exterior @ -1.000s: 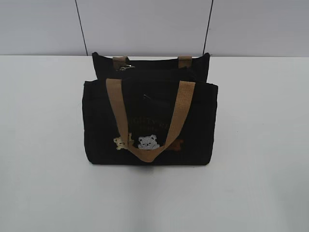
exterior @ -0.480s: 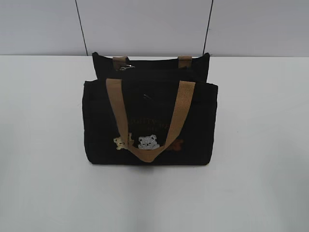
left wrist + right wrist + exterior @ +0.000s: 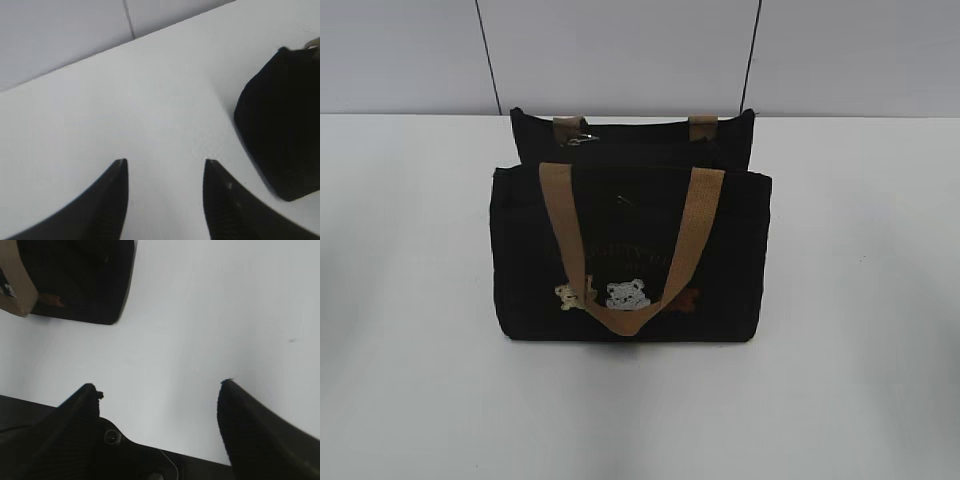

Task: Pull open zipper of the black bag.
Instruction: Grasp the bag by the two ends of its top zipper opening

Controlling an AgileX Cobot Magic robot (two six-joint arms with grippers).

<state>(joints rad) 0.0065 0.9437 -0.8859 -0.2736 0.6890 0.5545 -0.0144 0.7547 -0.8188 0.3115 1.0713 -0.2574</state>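
Bag (image 3: 630, 255) sits apart from both spread, empty claws: left (image 3: 165, 162), right (image 3: 160, 387).

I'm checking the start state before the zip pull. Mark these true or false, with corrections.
1. The black bag stands on the white table. True.
2. The left claw grips a handle. False: it is open over bare table, beside the bag.
3. The silver ring pull sits near the bag's top left in the exterior view. True.
4. The right claw is shut on the zipper. False: it is open, holding nothing.
5. A tan handle hangs down the bag's front. True.
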